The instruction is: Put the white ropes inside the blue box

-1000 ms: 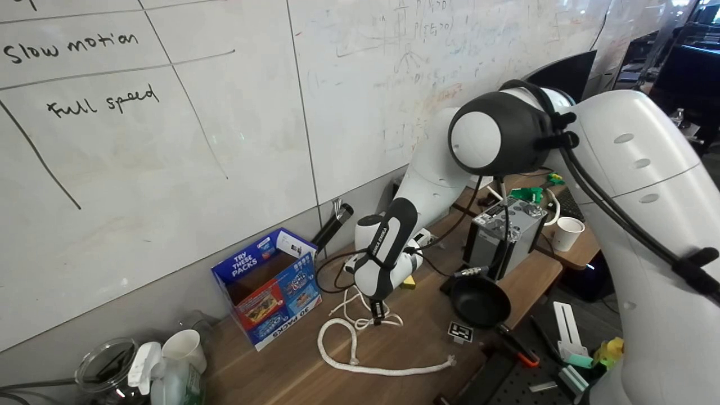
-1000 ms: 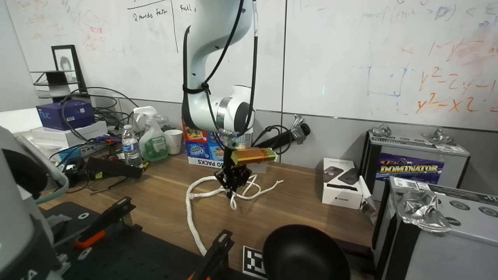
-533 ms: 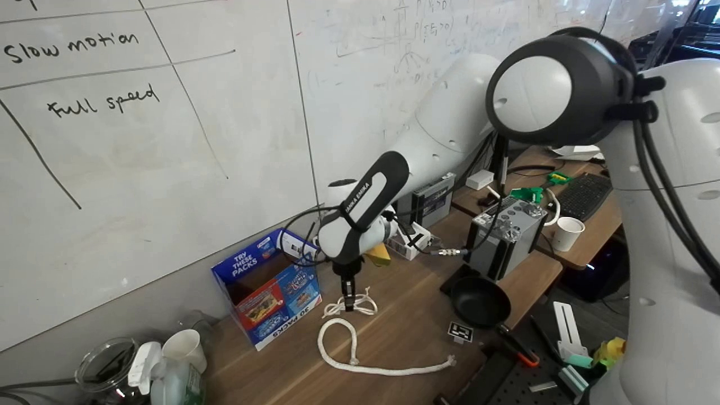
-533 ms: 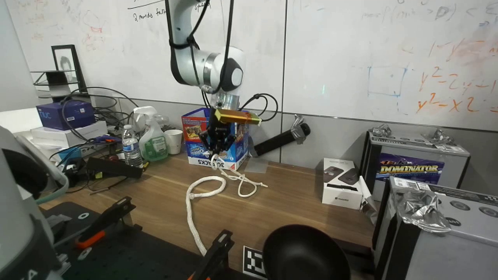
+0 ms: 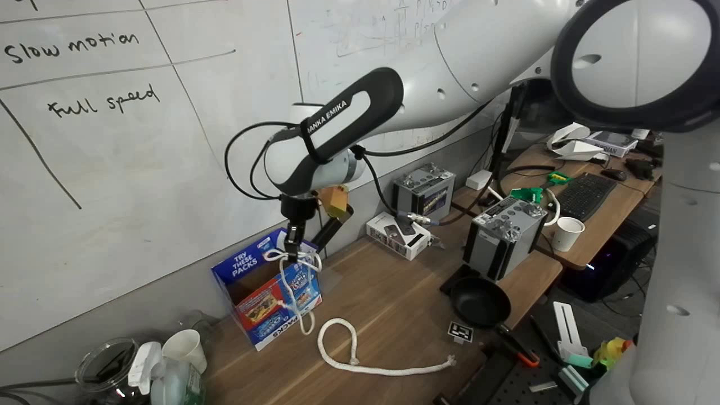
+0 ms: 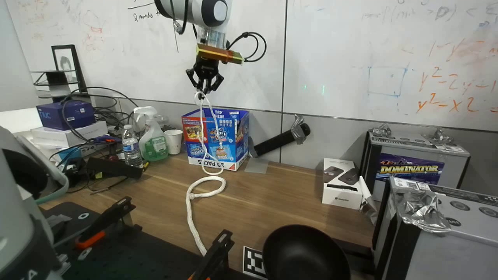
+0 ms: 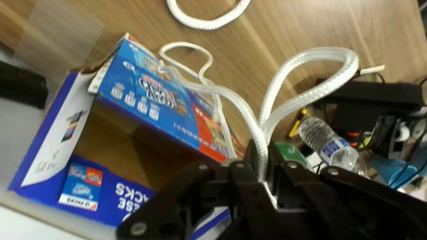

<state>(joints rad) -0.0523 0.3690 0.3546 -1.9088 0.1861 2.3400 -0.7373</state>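
Pinching the thin white rope [image 5: 294,308] in a tightly closed grip, the gripper [image 5: 291,258] holds it outside the blue box [image 5: 260,309] in an exterior view. In an exterior view the thick white rope [image 6: 189,211] lies on the table [image 6: 272,198]. The wrist view shows neither inside; both placements apparently remain.

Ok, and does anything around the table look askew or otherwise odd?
The black cylinder slants beside the wall with crumpled silvery material at its upper end, looking makeshift. Also, the front print on the blue box seems upside down. No spill shows.
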